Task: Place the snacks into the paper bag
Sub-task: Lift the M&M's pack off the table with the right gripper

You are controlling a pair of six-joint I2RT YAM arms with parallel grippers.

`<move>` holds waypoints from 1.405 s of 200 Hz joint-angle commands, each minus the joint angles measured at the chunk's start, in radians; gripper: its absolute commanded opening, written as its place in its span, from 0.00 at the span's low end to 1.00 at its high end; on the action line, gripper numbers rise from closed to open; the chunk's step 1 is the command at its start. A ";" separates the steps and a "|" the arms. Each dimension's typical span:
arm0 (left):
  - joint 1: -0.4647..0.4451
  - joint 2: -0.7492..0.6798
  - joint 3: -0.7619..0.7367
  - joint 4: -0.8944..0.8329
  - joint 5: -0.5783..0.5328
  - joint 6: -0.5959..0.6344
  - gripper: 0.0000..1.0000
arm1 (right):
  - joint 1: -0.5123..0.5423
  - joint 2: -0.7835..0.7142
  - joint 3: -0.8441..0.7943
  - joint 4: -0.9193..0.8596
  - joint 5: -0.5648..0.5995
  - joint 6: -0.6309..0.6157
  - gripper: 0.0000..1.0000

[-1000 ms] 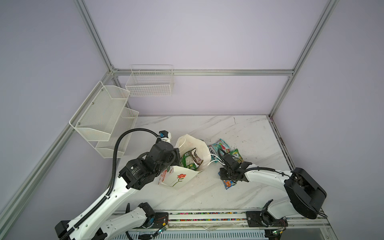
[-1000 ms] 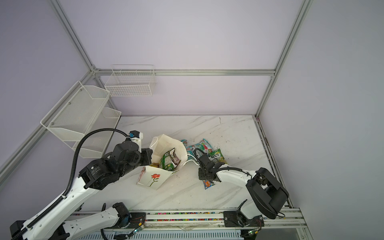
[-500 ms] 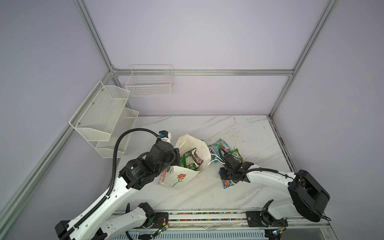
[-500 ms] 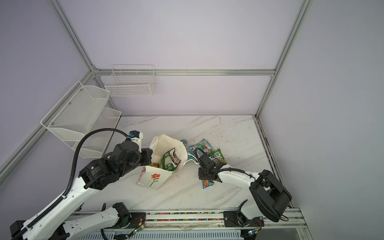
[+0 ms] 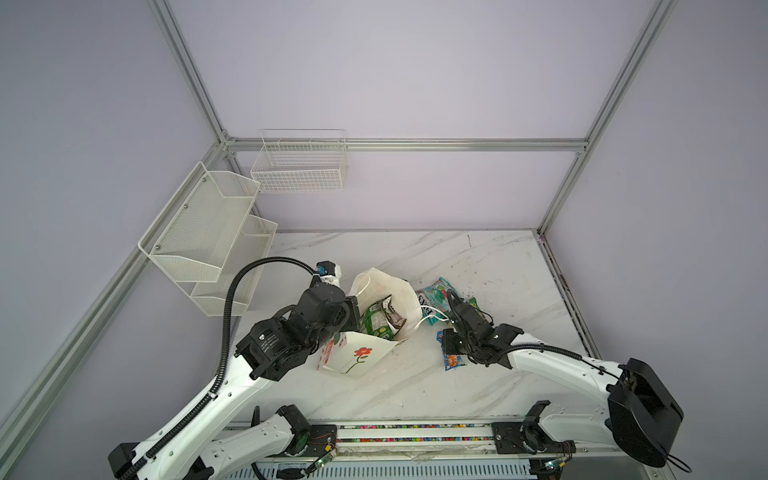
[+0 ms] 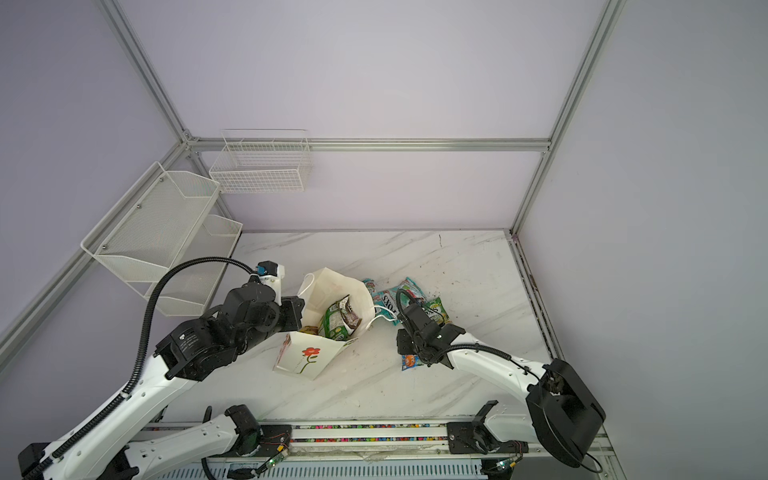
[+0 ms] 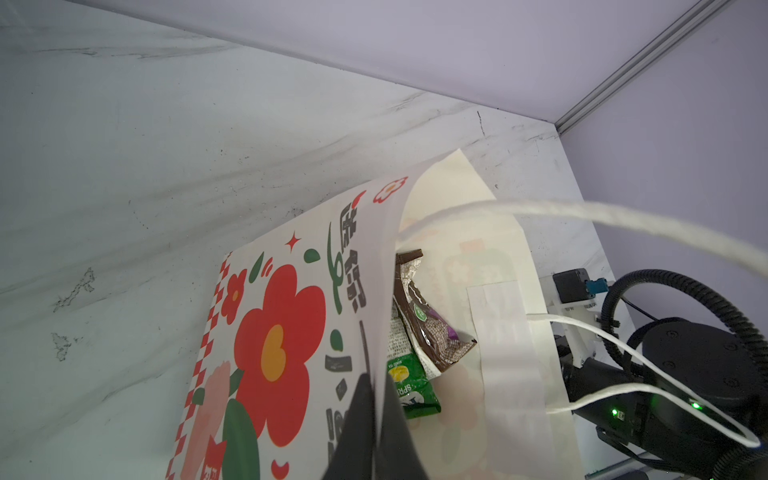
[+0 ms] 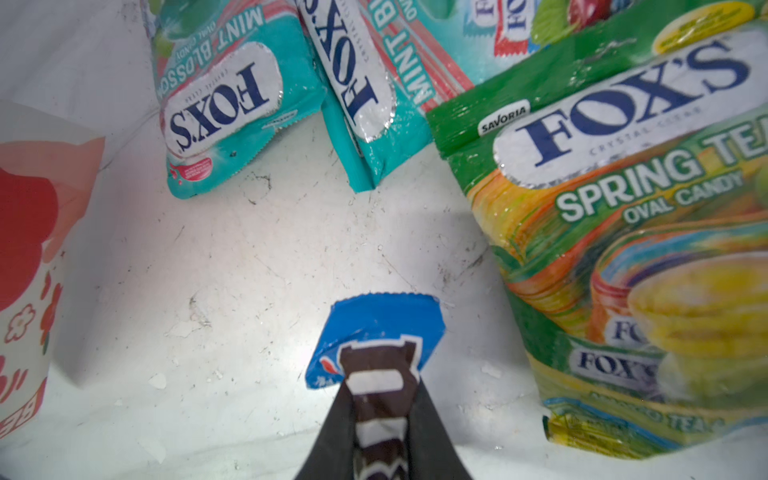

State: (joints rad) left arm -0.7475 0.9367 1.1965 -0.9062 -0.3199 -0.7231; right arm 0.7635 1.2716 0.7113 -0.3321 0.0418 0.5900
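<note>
Marble table (image 5: pixel 498 266), lilac walls, wire baskets (image 5: pixel 299 166) on the wall, unused. Paper bag (image 5: pixel 361 353) leans left of centre with its mouth open upward.

Left claw (image 7: pixel 375 390) is pinched flat on the bag's printed wall at the rim, holding the mouth open. In the bag: green pouch (image 7: pixel 409 386), brown bar (image 7: pixel 428 328).

Step in hand: pickup of the blue packet (image 8: pixel 382 320), near the bag's right side. Right claw (image 8: pixel 378 390) is almost closed, one finger on each face of the packet's end. It looks gripped, though I cannot tell if it is off the table.

Loose beside it: two teal pouches (image 8: pixel 232 104) and a second green pouch (image 8: pixel 623 208).

Next, by my reckoning: lift, carry clear of the cord handles (image 7: pixel 582 209), release above the mouth. The grip is at one end, so the packet may swing.
</note>
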 commanded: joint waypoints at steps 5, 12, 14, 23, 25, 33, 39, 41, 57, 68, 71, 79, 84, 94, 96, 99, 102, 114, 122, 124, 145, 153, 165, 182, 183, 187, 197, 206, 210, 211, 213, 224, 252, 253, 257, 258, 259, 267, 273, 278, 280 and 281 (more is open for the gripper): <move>-0.003 -0.035 -0.002 0.104 -0.028 -0.021 0.00 | -0.003 -0.046 0.037 -0.028 0.003 0.008 0.21; -0.003 -0.034 -0.003 0.104 -0.028 -0.021 0.00 | -0.003 -0.057 0.041 -0.028 0.003 0.008 0.20; -0.003 -0.033 -0.002 0.105 -0.028 -0.021 0.00 | -0.003 -0.059 0.039 -0.028 0.003 0.008 0.20; -0.003 -0.035 -0.002 0.104 -0.026 -0.021 0.00 | -0.003 -0.073 0.043 -0.030 0.006 0.009 0.20; -0.003 -0.034 -0.002 0.105 -0.027 -0.021 0.00 | -0.003 -0.075 0.043 -0.030 0.007 0.010 0.20; -0.003 -0.034 -0.002 0.104 -0.028 -0.021 0.00 | -0.002 -0.088 0.046 -0.030 0.009 0.009 0.19; -0.003 -0.035 -0.001 0.105 -0.028 -0.021 0.00 | -0.003 -0.099 0.048 -0.030 0.008 0.010 0.18; -0.003 -0.035 -0.001 0.105 -0.028 -0.021 0.00 | -0.003 -0.102 0.049 -0.030 0.008 0.012 0.18; -0.003 -0.033 -0.001 0.105 -0.027 -0.019 0.00 | -0.003 -0.125 0.055 -0.034 0.006 0.018 0.17; -0.003 -0.033 -0.003 0.103 -0.028 -0.019 0.00 | -0.003 -0.141 0.064 -0.046 0.017 0.025 0.17; -0.003 -0.033 -0.003 0.104 -0.028 -0.019 0.00 | -0.003 -0.145 0.066 -0.049 0.021 0.026 0.17; -0.003 -0.035 -0.004 0.103 -0.028 -0.019 0.00 | -0.003 -0.153 0.073 -0.055 0.028 0.029 0.17; -0.002 -0.035 -0.005 0.104 -0.029 -0.019 0.00 | -0.003 -0.160 0.078 -0.059 0.032 0.031 0.17; -0.001 -0.035 -0.005 0.102 -0.032 -0.018 0.00 | -0.003 -0.170 0.085 -0.064 0.041 0.031 0.17; -0.002 -0.036 -0.005 0.101 -0.033 -0.018 0.00 | -0.003 -0.172 0.087 -0.065 0.043 0.031 0.17; -0.003 -0.036 -0.005 0.101 -0.032 -0.018 0.00 | -0.003 -0.175 0.089 -0.067 0.045 0.031 0.17; -0.003 -0.037 -0.005 0.100 -0.034 -0.018 0.00 | -0.003 -0.178 0.092 -0.068 0.048 0.029 0.17; -0.003 -0.039 -0.005 0.097 -0.036 -0.016 0.00 | -0.003 -0.190 0.100 -0.072 0.057 0.027 0.17; -0.003 -0.040 -0.004 0.094 -0.039 -0.016 0.00 | -0.003 -0.194 0.106 -0.077 0.063 0.026 0.17; -0.003 -0.041 -0.005 0.093 -0.039 -0.016 0.00 | -0.004 -0.195 0.107 -0.077 0.065 0.026 0.17; -0.003 -0.045 -0.005 0.087 -0.047 -0.014 0.00 | -0.003 -0.207 0.125 -0.089 0.080 0.021 0.17; -0.003 -0.047 -0.005 0.086 -0.048 -0.013 0.00 | -0.003 -0.212 0.131 -0.095 0.086 0.018 0.17; -0.003 -0.050 -0.005 0.083 -0.052 -0.013 0.00 | -0.003 -0.219 0.140 -0.102 0.094 0.011 0.17; -0.003 -0.052 -0.006 0.081 -0.056 -0.012 0.00 | -0.003 -0.227 0.155 -0.117 0.102 0.006 0.17; -0.003 -0.052 -0.006 0.081 -0.056 -0.012 0.00 | -0.003 -0.229 0.155 -0.118 0.102 0.006 0.17; -0.003 -0.053 -0.007 0.080 -0.056 -0.012 0.00 | -0.003 -0.230 0.158 -0.120 0.105 0.004 0.17; -0.003 -0.053 -0.009 0.079 -0.058 -0.013 0.00 | -0.003 -0.238 0.163 -0.123 0.111 0.004 0.17; -0.003 -0.053 -0.011 0.078 -0.058 -0.013 0.00 | -0.003 -0.247 0.166 -0.126 0.115 0.004 0.17; -0.003 -0.053 -0.011 0.079 -0.058 -0.012 0.00 | -0.003 -0.249 0.168 -0.127 0.117 0.003 0.17; -0.003 -0.053 -0.011 0.078 -0.059 -0.013 0.00 | -0.003 -0.251 0.168 -0.128 0.118 0.002 0.17; -0.003 -0.052 -0.011 0.077 -0.059 -0.013 0.00 | -0.003 -0.253 0.169 -0.128 0.119 0.002 0.17; -0.003 -0.054 -0.011 0.076 -0.062 -0.012 0.00 | -0.003 -0.262 0.172 -0.131 0.121 0.001 0.16; -0.003 -0.061 -0.011 0.072 -0.067 -0.013 0.00 | -0.003 -0.285 0.185 -0.140 0.133 -0.003 0.16; -0.003 -0.062 -0.012 0.072 -0.067 -0.013 0.00 | -0.004 -0.286 0.186 -0.141 0.133 -0.004 0.15; -0.003 -0.062 -0.013 0.071 -0.068 -0.013 0.00 | -0.003 -0.289 0.187 -0.142 0.136 -0.004 0.15; -0.003 -0.062 -0.013 0.070 -0.068 -0.013 0.00 | -0.003 -0.289 0.188 -0.142 0.137 -0.004 0.15; -0.003 -0.062 -0.012 0.070 -0.068 -0.013 0.00 | -0.003 -0.289 0.189 -0.142 0.137 -0.004 0.15; -0.003 -0.064 -0.013 0.069 -0.068 -0.013 0.00 | -0.003 -0.296 0.192 -0.143 0.141 -0.005 0.15; -0.003 -0.064 -0.013 0.068 -0.070 -0.013 0.00 | -0.003 -0.300 0.195 -0.145 0.144 -0.005 0.15; -0.002 -0.065 -0.015 0.067 -0.070 -0.013 0.00 | -0.003 -0.303 0.197 -0.145 0.145 -0.006 0.15; -0.003 -0.065 -0.014 0.067 -0.070 -0.013 0.00 | -0.003 -0.304 0.198 -0.145 0.145 -0.006 0.15; -0.003 -0.065 -0.014 0.067 -0.070 -0.013 0.00 | -0.003 -0.305 0.198 -0.145 0.145 -0.007 0.15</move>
State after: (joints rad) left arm -0.7475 0.9047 1.1957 -0.9230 -0.3527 -0.7231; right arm 0.7635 0.9939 0.8738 -0.4561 0.1532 0.5930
